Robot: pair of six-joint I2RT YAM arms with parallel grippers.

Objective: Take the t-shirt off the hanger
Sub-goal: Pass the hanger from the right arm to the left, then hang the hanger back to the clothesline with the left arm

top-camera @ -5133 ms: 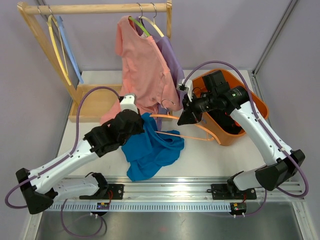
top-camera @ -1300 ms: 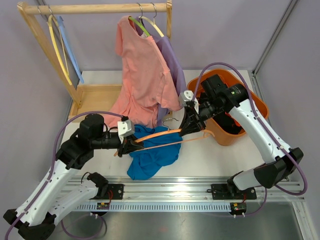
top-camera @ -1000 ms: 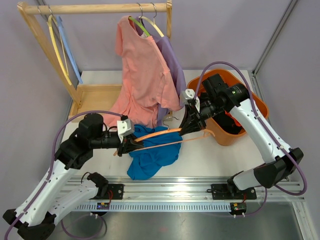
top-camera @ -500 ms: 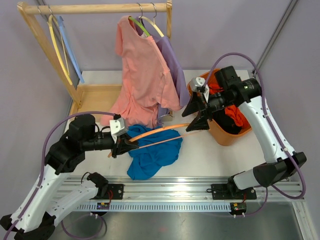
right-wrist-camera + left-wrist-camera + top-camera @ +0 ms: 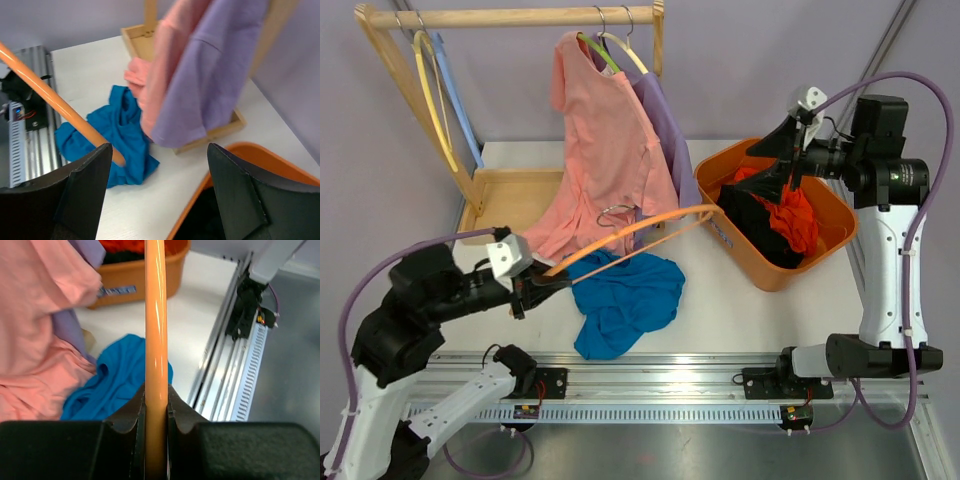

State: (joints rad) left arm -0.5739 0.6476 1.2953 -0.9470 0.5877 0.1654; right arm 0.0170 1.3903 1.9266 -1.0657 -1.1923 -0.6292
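While left jaws clench the glossy orange hanger (image 5: pixel 156 315), right jaws gape wide.

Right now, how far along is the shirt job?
Looks unfinished: the blue t-shirt lies crumpled on the table, and the orange hanger looks bare. The left fingers clamp that hanger in the air; the right fingers are open. Left: lifting the hanger up, probably.

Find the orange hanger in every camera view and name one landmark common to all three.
Top external: the orange hanger runs diagonally across the centre, from the left gripper up toward the basket.
Left wrist: a vertical bar down the middle, clamped in the left gripper.
Right wrist: a diagonal bar on the left side.
Shared landmark: the crumpled blue t-shirt.
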